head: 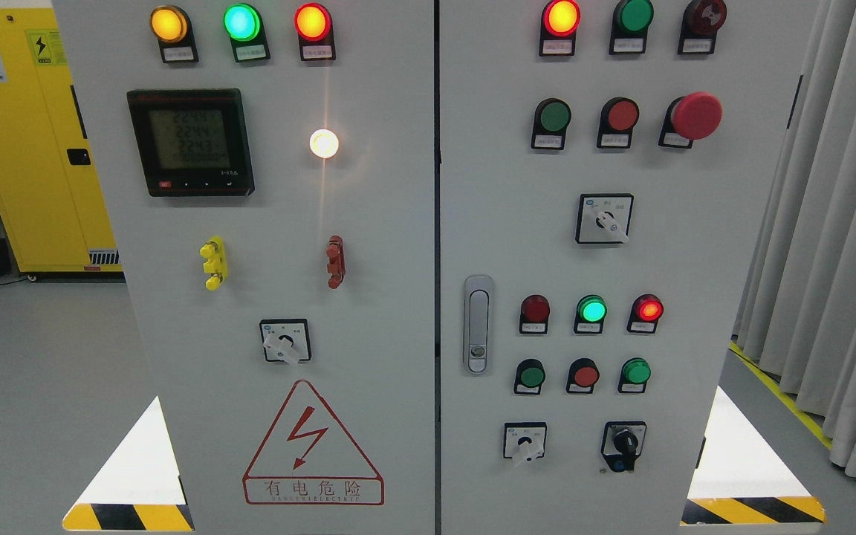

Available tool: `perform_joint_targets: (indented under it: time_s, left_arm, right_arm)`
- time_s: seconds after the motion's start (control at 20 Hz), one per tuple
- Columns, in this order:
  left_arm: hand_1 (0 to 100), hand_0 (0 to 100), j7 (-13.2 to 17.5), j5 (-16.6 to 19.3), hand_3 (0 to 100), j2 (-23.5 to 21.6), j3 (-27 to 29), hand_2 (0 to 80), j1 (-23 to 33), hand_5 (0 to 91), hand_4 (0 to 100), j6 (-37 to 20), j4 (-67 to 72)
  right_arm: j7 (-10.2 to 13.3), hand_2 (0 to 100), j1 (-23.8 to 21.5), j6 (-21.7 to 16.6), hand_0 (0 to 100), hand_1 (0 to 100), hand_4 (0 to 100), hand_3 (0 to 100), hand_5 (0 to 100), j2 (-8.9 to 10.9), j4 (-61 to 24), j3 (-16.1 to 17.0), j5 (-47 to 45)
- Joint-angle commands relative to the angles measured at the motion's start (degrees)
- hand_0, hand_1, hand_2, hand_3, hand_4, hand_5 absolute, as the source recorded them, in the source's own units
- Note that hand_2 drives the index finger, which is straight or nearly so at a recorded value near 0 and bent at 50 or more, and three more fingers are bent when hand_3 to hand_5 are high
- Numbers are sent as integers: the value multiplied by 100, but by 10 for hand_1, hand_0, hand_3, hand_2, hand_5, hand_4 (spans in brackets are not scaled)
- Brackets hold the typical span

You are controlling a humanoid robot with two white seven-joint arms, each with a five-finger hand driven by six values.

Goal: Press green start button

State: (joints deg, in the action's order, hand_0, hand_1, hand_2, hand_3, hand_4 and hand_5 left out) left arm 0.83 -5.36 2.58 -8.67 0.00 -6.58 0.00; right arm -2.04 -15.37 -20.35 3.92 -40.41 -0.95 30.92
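— From the head camera, is either hand on the cabinet [472, 223] yet?

— Neither hand shows at all, so I can't tell how open they are or whether they hold anything. My guess is the reach has begun.

— Which one's the start button?

— Hard to say; the labels are too small to read. On the right door there's a green button [553, 117] in the upper row, beside a red button [622, 115] and the big red mushroom stop [696, 116]. Two more green ones sit nearer the door's lower edge.

— So the next move?

— Bring an arm up into view and settle on the right button before pressing.
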Motion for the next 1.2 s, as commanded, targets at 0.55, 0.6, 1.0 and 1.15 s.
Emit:
perform_joint_targets:
  time_s: [0.55,0.6,1.0,1.15]
  left_arm:
    - [556,120,-4,9,0,348,-21,0,-149,0,0,-1,-158]
    - [556,120,-4,9,0,348,-21,0,-149,0,0,-1,-158]
    - [556,120,-4,9,0,348,-21,0,-149,0,0,-1,-158]
    - [556,120,-4,9,0,348,-21,0,-149,0,0,-1,-158]
  right_arm:
    - [-51,0,-423,-742,171,480,451,429,283,47,-6187,-239,1601]
    - [-51,0,-344,-751,175,482,468,439,305,73,-6398,-239,1610]
    - [-209,0,605,-839,200,491,534,489,370,153,-7068,261,1856]
    - [-218,0,842,-856,215,495,578,563,393,153,-7165,323,1978]
